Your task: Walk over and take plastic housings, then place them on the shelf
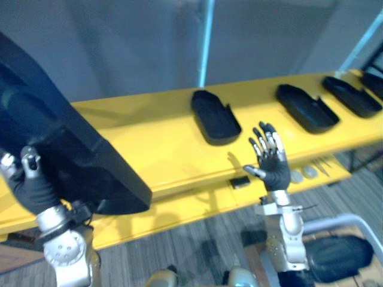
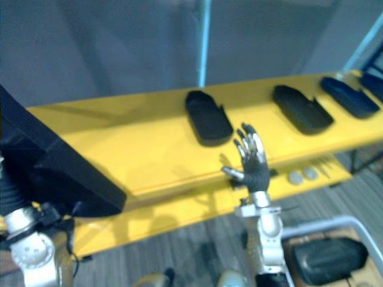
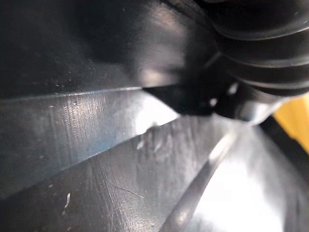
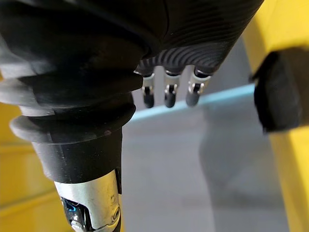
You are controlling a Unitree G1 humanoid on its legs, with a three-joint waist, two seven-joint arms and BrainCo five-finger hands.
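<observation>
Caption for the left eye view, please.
The left hand at a large black housing, right hand open before the yellow shelf of housings.

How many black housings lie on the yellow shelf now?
4, in a row along the yellow shelf: the middle housing, the second housing, the third housing, and the edge housing, cut off; more may lie beyond.

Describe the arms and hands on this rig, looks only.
Both arms are silver-grey metal with rounded joints, as on the right forearm and the left wrist joint. The right robot hand has a dark ribbed cover over its back and wrist, and silver fingers with dark tips. The left robot hand wears the same dark cover. No markings are readable.
</observation>
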